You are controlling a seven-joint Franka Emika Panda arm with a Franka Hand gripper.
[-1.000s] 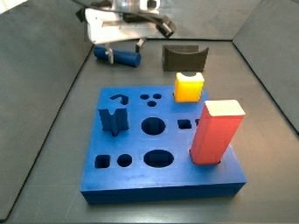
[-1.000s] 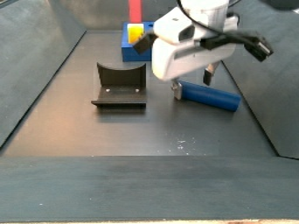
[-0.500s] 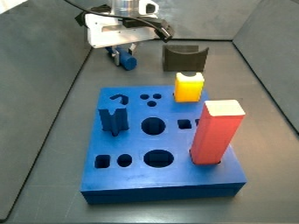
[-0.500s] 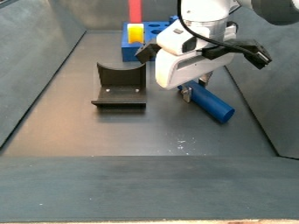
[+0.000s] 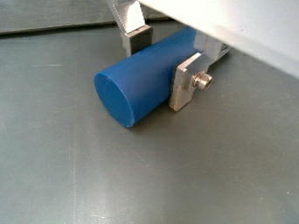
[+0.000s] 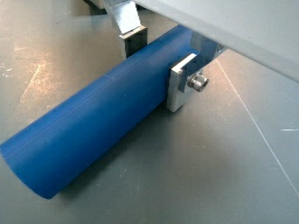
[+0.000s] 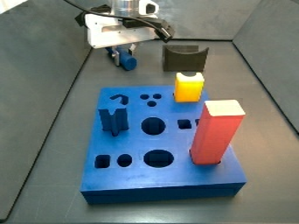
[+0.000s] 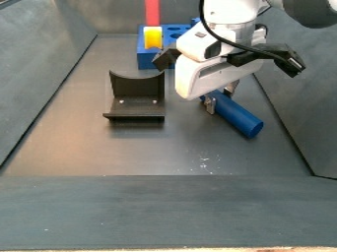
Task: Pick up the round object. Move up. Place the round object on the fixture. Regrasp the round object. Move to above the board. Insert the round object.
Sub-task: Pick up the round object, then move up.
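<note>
A dark grey walled floor fills both side views, matte and scuffed. Nearest in a side view sits the board point(image 7: 163, 144), a thick blue slab with round and square holes, carrying a tall red block point(image 7: 216, 131) and a yellow cube point(image 7: 188, 86). Beyond it, near the back wall, stands the fixture point(image 7: 183, 58), empty. Just beside the fixture the hand point(image 7: 121, 54) is down at the floor, its two silver fingers point(image 5: 187, 80) closed against the sides of the round object point(image 5: 146, 75), one plate on each flank. The peg lies on its side on the floor point(image 6: 70, 52); I cannot tell whether it has left the surface. Its long axis runs level with the floor, crosswise to the fingers, which clamp it towards one end, so most of its length juts out to a flat free end. By my reading, the task is at its first step: the pick-up grasp is made, while the lift, the rest on the fixture, the regrasp and the insertion remain
</note>
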